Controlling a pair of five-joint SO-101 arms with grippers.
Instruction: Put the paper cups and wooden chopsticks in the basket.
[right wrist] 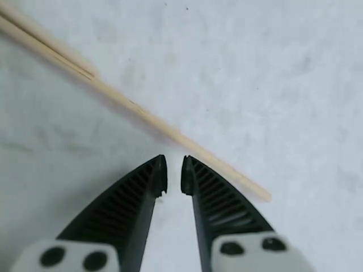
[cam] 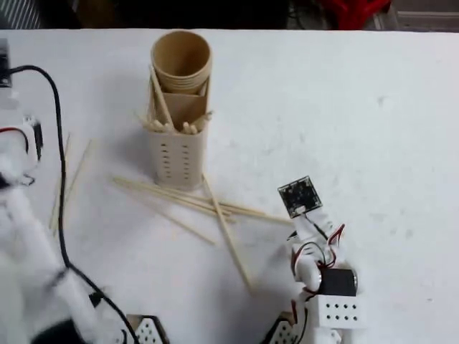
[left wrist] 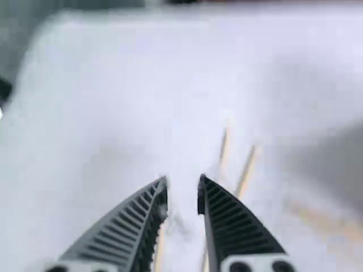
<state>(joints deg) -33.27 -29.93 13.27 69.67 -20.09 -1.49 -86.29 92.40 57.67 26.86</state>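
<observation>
Cups sit in the basket, upper centre; loose chopsticks lie mid-frame. The left gripper and right gripper are barely parted and empty. The right likely needs to widen over the stick just ahead.

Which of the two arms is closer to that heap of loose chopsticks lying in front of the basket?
Right. The right gripper sits at one end of the heap; the left gripper is off by two separate chopsticks.

Paper cups tan brown. Basket cream, with rows of small dark holes. Wooden chopsticks pale yellow-tan. Table white with faint grey smudges. Left gripper and right gripper black with ribbed inner faces and light-grey bases. Cable black.
</observation>
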